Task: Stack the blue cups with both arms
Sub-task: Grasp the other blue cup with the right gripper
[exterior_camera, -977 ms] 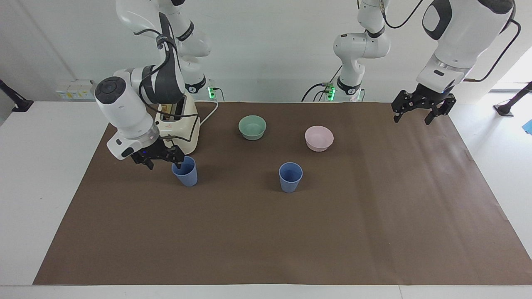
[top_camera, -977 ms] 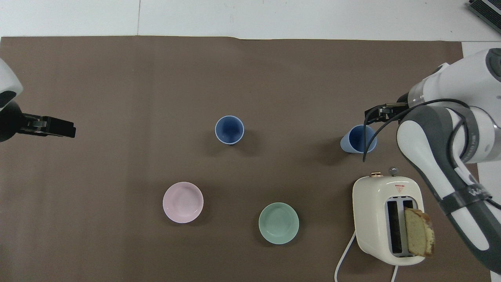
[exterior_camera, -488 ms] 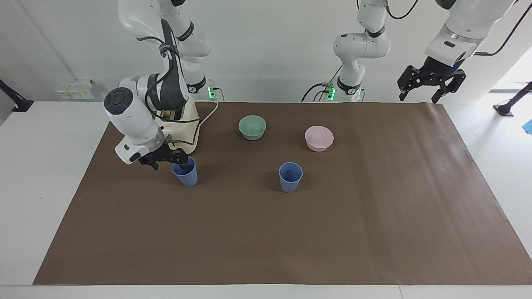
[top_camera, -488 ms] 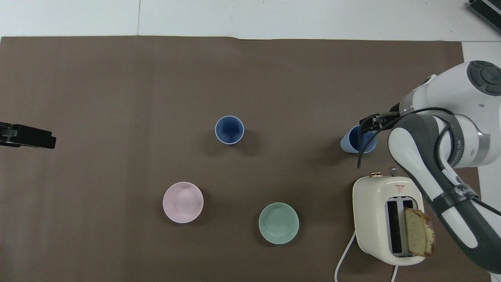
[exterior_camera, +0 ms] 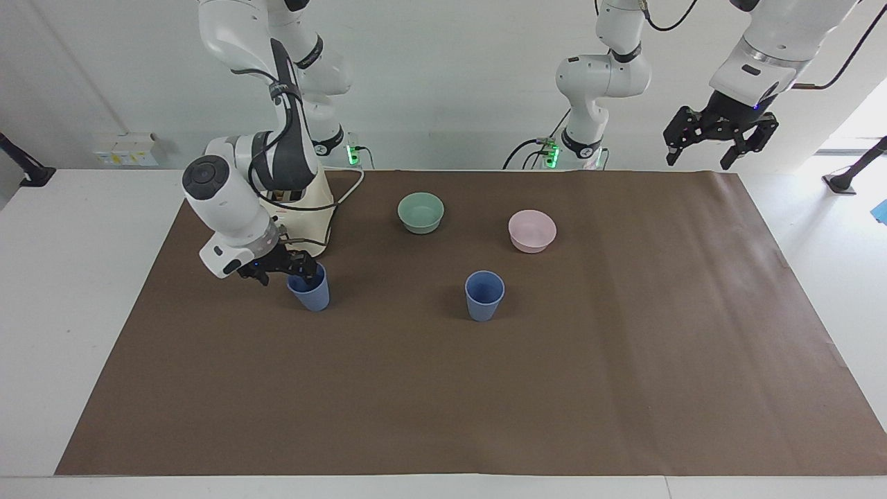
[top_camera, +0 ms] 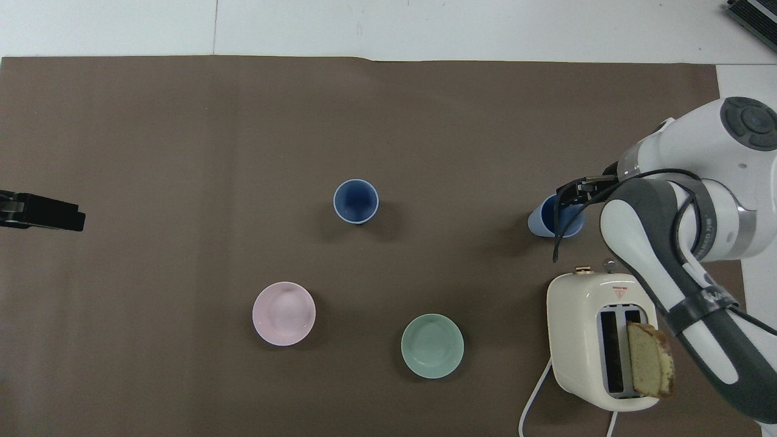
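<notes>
Two blue cups stand upright on the brown mat. One [exterior_camera: 484, 295] is in the middle of the mat, also in the overhead view [top_camera: 356, 201]. The other [exterior_camera: 310, 294] [top_camera: 539, 222] stands just farther from the robots than the toaster, toward the right arm's end. My right gripper [exterior_camera: 285, 272] is low at this cup, open, with one finger over the cup's mouth and the other outside its wall [top_camera: 569, 195]. My left gripper [exterior_camera: 697, 159] is open and empty, raised high over the mat's edge at the left arm's end; its tip shows in the overhead view [top_camera: 70, 215].
A cream toaster [top_camera: 583, 315] with a slice of bread [top_camera: 649, 359] in one slot stands near the robots, partly hidden by the right arm in the facing view [exterior_camera: 317, 202]. A green bowl [exterior_camera: 420, 212] and a pink bowl [exterior_camera: 531, 231] sit nearer to the robots than the middle cup.
My right gripper has lowered onto the cup beside the toaster. My left gripper has risen and drawn back toward the left arm's end. Neither cup has moved.
</notes>
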Available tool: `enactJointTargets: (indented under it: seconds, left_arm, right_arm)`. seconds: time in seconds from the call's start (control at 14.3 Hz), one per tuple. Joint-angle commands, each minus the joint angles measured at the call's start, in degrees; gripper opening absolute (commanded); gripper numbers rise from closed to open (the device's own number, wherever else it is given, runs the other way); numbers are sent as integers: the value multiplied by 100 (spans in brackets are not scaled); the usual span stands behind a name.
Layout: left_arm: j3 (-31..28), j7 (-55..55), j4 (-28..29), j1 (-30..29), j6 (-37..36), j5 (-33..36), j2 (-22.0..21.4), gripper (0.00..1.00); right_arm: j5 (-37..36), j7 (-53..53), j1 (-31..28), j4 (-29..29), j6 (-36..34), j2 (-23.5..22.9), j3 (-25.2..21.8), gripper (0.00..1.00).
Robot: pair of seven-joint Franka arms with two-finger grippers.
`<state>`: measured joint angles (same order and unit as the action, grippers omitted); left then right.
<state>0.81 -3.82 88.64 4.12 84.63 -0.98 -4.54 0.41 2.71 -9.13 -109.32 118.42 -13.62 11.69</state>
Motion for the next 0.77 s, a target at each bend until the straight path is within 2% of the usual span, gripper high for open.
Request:
enactJointTargets:
  seconds: [0.0,0.21,0.35,0.7]
  left_arm:
    - [60,-93,-110,-78,-70,45,15,100]
    - [69,-58,-66,-78,-105,54,-73,100]
    - [69,-49,-66,-87,-122,54,-73,100]
    - [60,-49,-66,-87,-122,54,-73,100]
  right_arm:
    - [47,-130,-27,-124,172,17,18,77]
    - [47,-121,-27,-124,164,17,27,20]
    - [47,-86,42,-124,164,8,27,0]
    - [100,19,183,16,59,-18,27,0]
